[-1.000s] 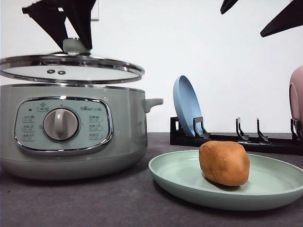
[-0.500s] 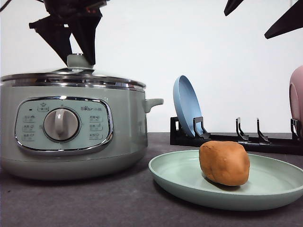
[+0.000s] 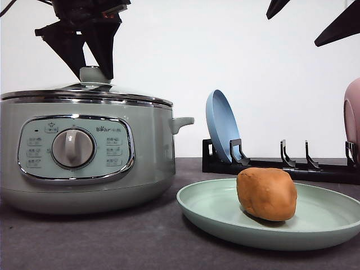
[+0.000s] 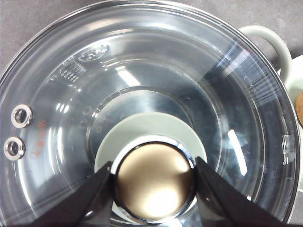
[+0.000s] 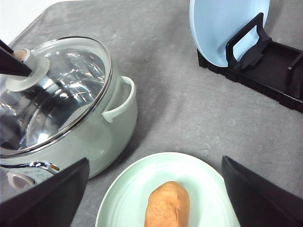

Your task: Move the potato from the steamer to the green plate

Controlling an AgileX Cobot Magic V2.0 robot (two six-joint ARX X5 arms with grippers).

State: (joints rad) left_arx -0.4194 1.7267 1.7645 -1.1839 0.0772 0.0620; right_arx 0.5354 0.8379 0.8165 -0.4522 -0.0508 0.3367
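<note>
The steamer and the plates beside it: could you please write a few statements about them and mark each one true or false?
1. The potato lies on the green plate. True.
2. The glass lid is held well above the steamer. False: it sits on the steamer's rim.
3. The left end effector has its fingers on either side of the lid knob. True.
4. The blue plate lies flat on the table. False: it stands upright in the black rack.
5. The right end effector grips the potato. False: it is open, above the green plate.
</note>
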